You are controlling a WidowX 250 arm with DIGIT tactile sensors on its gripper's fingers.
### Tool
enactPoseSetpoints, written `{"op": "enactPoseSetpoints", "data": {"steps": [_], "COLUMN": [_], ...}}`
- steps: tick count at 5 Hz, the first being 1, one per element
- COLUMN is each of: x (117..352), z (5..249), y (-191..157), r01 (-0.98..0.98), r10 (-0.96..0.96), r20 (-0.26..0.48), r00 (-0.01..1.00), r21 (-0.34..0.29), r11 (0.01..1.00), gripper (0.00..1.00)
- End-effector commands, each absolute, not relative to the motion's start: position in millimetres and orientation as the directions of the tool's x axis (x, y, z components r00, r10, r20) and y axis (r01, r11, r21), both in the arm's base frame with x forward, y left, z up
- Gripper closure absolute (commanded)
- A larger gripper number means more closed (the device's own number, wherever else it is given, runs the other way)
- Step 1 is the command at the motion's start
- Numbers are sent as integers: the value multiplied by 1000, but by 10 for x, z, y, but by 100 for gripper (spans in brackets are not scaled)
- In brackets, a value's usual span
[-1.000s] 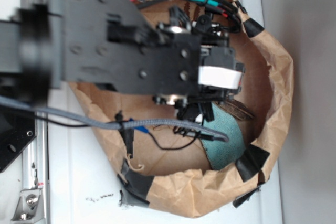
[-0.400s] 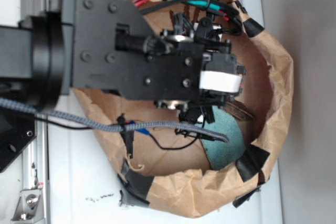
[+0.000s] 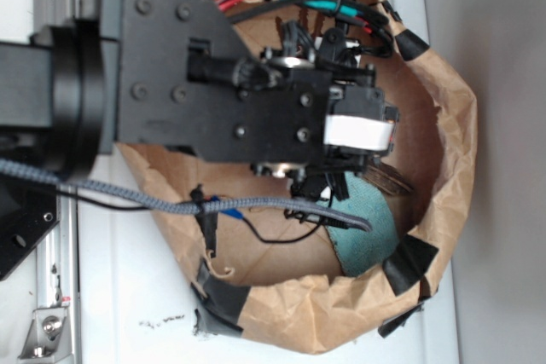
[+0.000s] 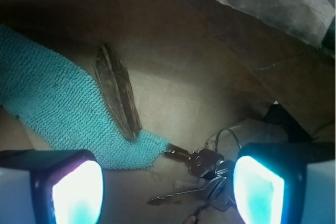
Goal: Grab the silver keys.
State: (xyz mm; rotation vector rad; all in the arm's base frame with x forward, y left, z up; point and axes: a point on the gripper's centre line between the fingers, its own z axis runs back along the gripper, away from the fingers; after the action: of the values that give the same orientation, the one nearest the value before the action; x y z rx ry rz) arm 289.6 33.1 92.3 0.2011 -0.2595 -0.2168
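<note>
The silver keys [image 4: 207, 174] lie as a small bunch on a thin wire ring on the brown paper floor. In the wrist view they sit low and right of centre. My gripper [image 4: 168, 195] is open above the floor. The keys lie between the fingers, close against the right pad [image 4: 260, 190] and far from the left pad [image 4: 79, 192]. One slim key points left toward the middle of the gap. In the exterior view the black arm [image 3: 213, 83] covers the keys.
A teal knitted cloth [image 4: 63, 108] lies left of the keys, its corner almost touching them, with a dark brown piece of wood or bark on it. Everything sits inside a crumpled paper bag [image 3: 452, 125] with raised walls and black tape. Cables [image 3: 256, 204] hang across the bag.
The arm shifted a little to the right and stopped blurring after the oldest frame. Nothing has visibly moved since 0.4 s ago.
</note>
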Motion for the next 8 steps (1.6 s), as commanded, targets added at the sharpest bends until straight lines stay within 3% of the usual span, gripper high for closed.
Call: {"op": "enactPoseSetpoints", "data": {"steps": [1, 3, 5, 6, 7, 8], "x": [2978, 2782, 2698, 2707, 2759, 2804], "z": [897, 946, 818, 736, 616, 529], "y": [891, 1125, 1045, 946, 783, 657], "r01": [276, 322, 311, 294, 216, 203], "r10": [-322, -359, -364, -341, -245, -233], "r20": [204, 224, 256, 261, 281, 322], "r00": [925, 906, 896, 903, 928, 918], "r21": [224, 188, 226, 203, 130, 125], "r11": [935, 928, 923, 934, 968, 971], "gripper": [0, 0, 0, 0, 0, 0]}}
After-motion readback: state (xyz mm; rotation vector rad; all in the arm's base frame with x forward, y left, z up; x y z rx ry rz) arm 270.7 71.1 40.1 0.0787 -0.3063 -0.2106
